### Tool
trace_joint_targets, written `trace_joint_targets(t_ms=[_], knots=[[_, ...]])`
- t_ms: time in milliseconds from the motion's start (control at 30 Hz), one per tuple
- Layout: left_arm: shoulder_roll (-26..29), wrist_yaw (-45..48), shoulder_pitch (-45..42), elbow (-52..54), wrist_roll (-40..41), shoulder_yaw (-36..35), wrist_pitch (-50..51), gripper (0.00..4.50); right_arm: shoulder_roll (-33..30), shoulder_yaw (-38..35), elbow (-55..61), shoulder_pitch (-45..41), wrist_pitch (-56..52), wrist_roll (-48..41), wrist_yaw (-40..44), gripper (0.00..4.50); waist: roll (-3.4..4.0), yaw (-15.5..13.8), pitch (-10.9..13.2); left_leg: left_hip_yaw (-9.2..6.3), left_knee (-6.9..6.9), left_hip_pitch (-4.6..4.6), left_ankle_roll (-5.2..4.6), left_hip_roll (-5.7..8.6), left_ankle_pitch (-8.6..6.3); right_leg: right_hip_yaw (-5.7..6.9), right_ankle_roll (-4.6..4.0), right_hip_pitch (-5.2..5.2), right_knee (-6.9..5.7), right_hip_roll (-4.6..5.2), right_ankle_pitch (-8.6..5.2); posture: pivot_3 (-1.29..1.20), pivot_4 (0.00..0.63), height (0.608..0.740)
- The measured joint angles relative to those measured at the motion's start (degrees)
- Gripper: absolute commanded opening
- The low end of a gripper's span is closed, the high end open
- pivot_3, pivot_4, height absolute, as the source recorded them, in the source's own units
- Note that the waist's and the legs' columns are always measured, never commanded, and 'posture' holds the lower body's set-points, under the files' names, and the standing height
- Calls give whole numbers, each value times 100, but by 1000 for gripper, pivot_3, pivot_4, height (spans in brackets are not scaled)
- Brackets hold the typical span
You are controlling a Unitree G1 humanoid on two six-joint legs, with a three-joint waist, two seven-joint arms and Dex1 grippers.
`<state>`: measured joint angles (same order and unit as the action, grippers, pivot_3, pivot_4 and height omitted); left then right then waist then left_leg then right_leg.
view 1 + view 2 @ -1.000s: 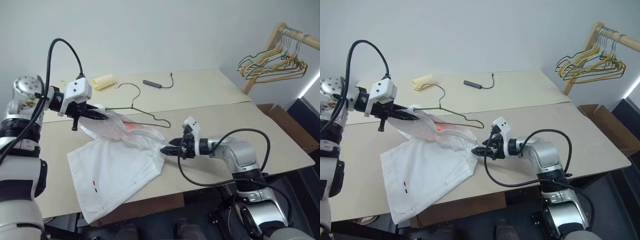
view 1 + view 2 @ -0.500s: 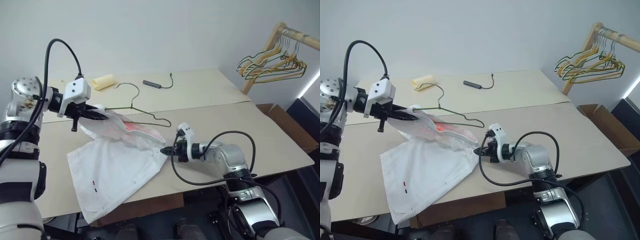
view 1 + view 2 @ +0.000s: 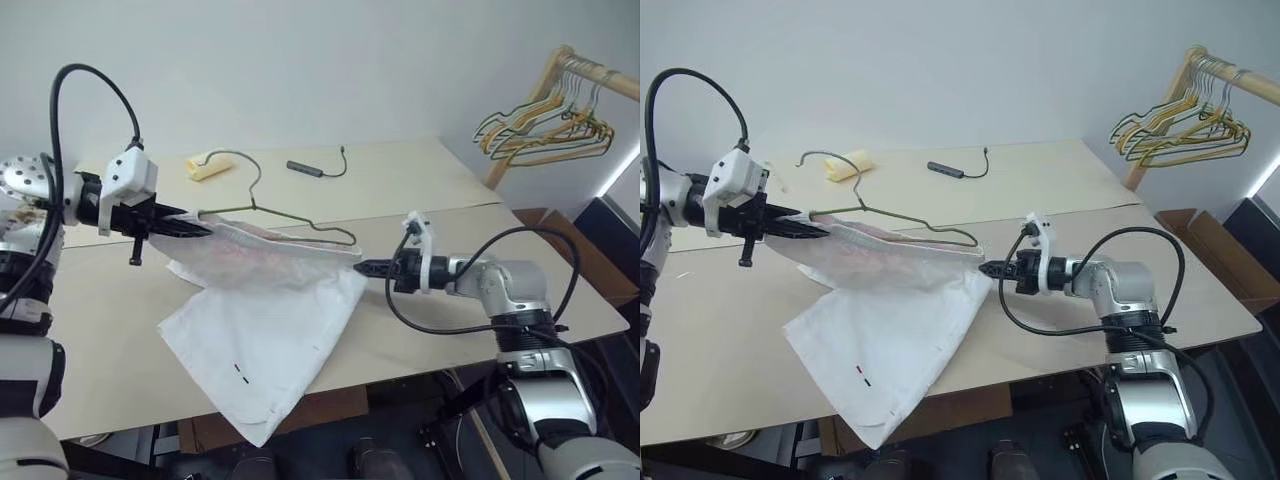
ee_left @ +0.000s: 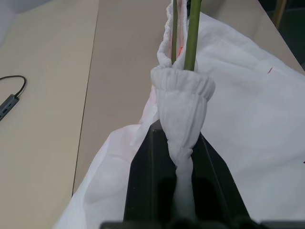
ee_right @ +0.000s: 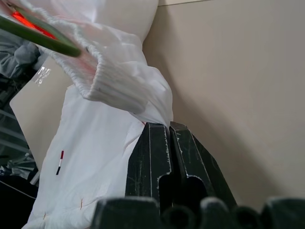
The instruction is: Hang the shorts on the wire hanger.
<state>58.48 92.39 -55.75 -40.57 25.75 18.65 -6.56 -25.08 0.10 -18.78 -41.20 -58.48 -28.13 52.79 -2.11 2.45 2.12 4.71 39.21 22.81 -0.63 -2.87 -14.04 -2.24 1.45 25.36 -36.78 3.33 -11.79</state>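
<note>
Left end effector clenched on one bunched end of the shorts' gathered waistband, lifted above the table; wire hanger threaded inside that waistband, hook sticking up near the left arm, far corner showing by the right side; right end effector clamped shut on the waistband's opposite end, fabric stretched between both; rest of the shorts drooping onto the table's front edge; bunch of hangers on a rack well apart at far right.

R gripper pulled shorts waistband rightward, taut along wire hanger
</note>
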Motion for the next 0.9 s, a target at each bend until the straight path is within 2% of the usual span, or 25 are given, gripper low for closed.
trace_joint_targets(t_ms=[200, 333, 567, 900], knots=[[10, 0, -1, -18, 16, 164, -105, 0, -172, 42, -146, -126, 95, 37, 140, 63, 0, 1, 0, 0, 0, 3, 0, 0, 0, 0, 0, 2, 2, -1, 0, 42, 0, 740], [-7, 0, -34, -237, -336, 194, -152, 0, -308, 103, -113, -123, 200, 48, 231, 63, 0, -2, 0, 1, 0, 3, 0, 0, 0, 0, 1, 2, 1, 0, -1, 39, 0, 740], [-350, -34, -180, -707, -1034, -82, -362, 0, -624, 425, 392, -12, 534, 254, 392, 63, 0, -10, 0, 2, 0, 4, 0, 0, 0, 1, 10, 3, 2, 0, -6, 33, 0, 740], [-483, -6, -188, -823, -1154, -385, -302, 0, -910, 843, 655, 95, 1088, 523, 575, 63, 0, -1, 0, 2, 0, 4, 0, 0, 0, 0, 9, 4, 1, 0, -6, 38, 0, 740]])
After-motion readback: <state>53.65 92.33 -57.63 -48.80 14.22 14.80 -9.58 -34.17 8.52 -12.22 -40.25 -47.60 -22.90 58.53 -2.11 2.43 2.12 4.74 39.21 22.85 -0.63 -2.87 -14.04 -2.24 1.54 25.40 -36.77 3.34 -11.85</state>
